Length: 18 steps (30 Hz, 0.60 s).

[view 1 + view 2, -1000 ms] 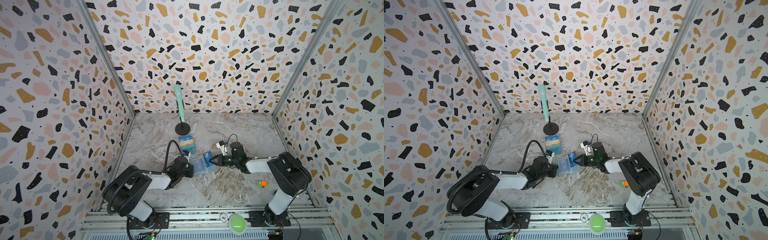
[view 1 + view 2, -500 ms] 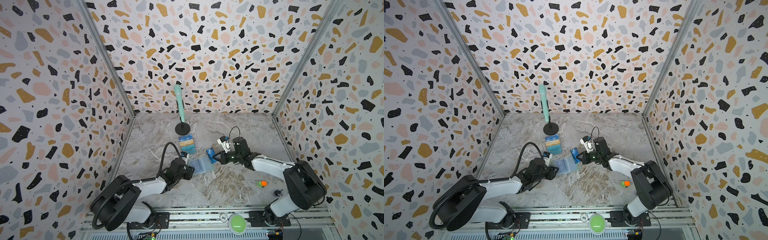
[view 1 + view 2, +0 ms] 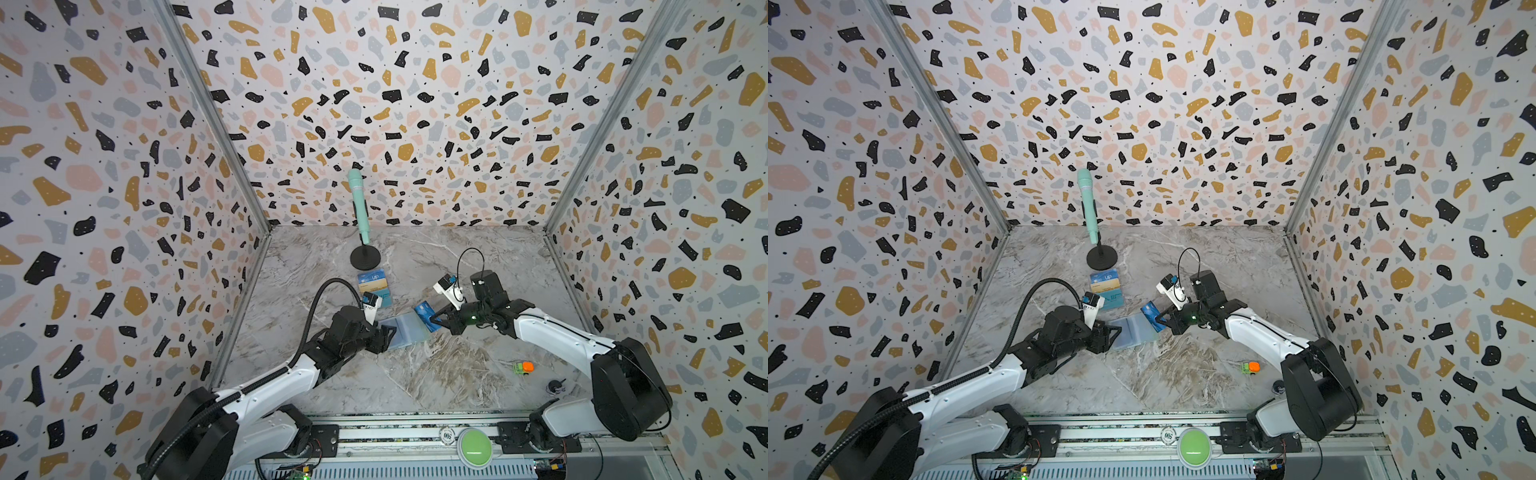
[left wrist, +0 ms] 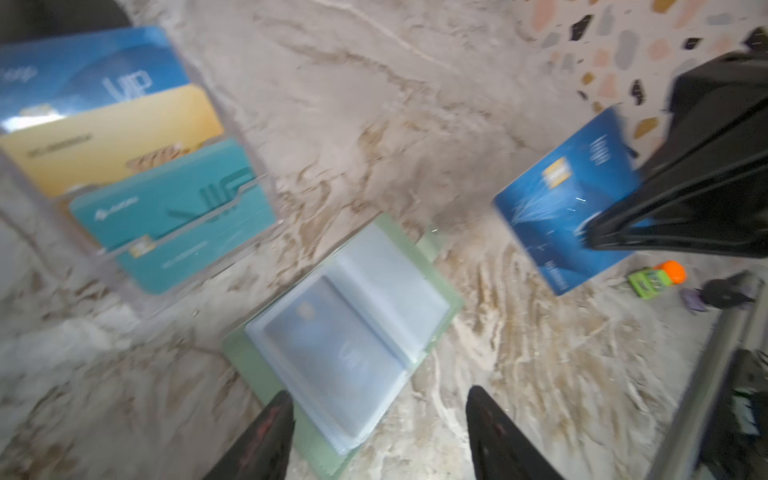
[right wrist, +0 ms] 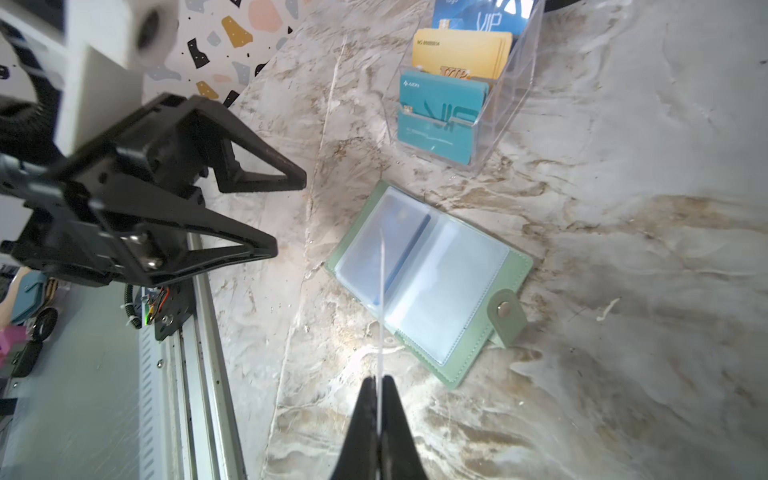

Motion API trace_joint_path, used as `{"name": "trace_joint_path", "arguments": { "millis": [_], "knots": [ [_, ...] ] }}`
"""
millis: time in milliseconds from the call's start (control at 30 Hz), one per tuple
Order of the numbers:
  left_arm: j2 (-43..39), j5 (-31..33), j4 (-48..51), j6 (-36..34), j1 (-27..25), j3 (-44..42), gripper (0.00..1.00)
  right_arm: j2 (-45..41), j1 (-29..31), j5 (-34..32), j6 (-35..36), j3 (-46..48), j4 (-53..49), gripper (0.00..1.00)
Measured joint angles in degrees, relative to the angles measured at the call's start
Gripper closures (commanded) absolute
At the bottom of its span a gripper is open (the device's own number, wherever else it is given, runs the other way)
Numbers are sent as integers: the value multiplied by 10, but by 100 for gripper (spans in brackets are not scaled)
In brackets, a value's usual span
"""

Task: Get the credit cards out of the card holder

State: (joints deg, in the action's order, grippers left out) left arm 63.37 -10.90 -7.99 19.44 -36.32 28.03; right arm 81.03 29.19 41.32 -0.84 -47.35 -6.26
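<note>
The mint-green card holder [image 3: 405, 334] [image 3: 1133, 330] lies open on the marble floor, its pale blue sleeves up [image 5: 446, 282] [image 4: 357, 316]. A dark blue card [image 5: 401, 239] shows inside one sleeve. My right gripper [image 3: 435, 320] [image 3: 1159, 320] [image 5: 379, 380] is shut on another blue credit card [image 3: 424, 313] [image 3: 1151, 314] [image 4: 565, 199], held clear of the holder and above it; its own wrist view shows the card edge-on. My left gripper [image 3: 390, 337] [image 3: 1116, 336] [image 4: 380, 395] [image 5: 291, 214] stands open at the holder's near corner, gripping nothing.
A clear tiered stand [image 3: 374, 286] [image 3: 1106, 286] [image 4: 137, 174] [image 5: 457, 95] with blue, gold and teal cards stands just behind the holder. A mint microphone on a black base [image 3: 360, 216] is farther back. A small green and orange toy [image 3: 523, 367] lies at the right.
My left gripper has opened and let go of the card holder, which now lies flat. My right gripper has drawn the blue card out of the sleeve and lifted it.
</note>
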Motion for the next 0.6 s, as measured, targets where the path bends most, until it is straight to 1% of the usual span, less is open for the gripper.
{"name": "trace_joint_path", "arguments": {
  "millis": [67, 200, 300, 600],
  "knots": [
    [-7, -36, 2, -9, 0, 12, 31, -1, 0, 23, 14, -1, -8, 100],
    [-9, -123, -8, -8, 2, 21, 30, -7, 0, 76, 44, -4, -25, 100],
    [-9, -175, -11, -6, 2, 26, 28, -17, 0, 111, 60, -4, -31, 100],
    [-19, -267, -11, -11, 2, 58, 26, -27, 3, 190, 94, -8, -38, 100]
  ]
}}
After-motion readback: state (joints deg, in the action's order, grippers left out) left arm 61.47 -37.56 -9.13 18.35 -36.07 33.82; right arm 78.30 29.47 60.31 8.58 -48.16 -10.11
